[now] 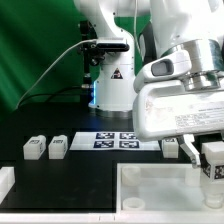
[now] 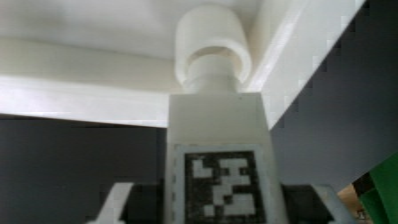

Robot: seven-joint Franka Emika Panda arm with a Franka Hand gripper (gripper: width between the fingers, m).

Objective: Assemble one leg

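Black table before a green backdrop. The leg hangs in the claw at the exterior view's right edge, above the near right part of the white square top.

Its long axis stands upright, at a slant to the tilted claw. In the wrist view, its rounded peg end points away from the camera and down toward the square top. The black-and-white tag faces the wrist camera. I cannot tell whether the peg end touches the white surface below it.

The claw is closed narrowly on the leg's blocky upper part, and a finger shows on either flank.

Three more legs rest on the table behind the square top. Two stand side by side toward the exterior view's left. One stands just beside the claw. Between them lies the marker board, flat on the table. The white arm fills the upper right of the exterior view.
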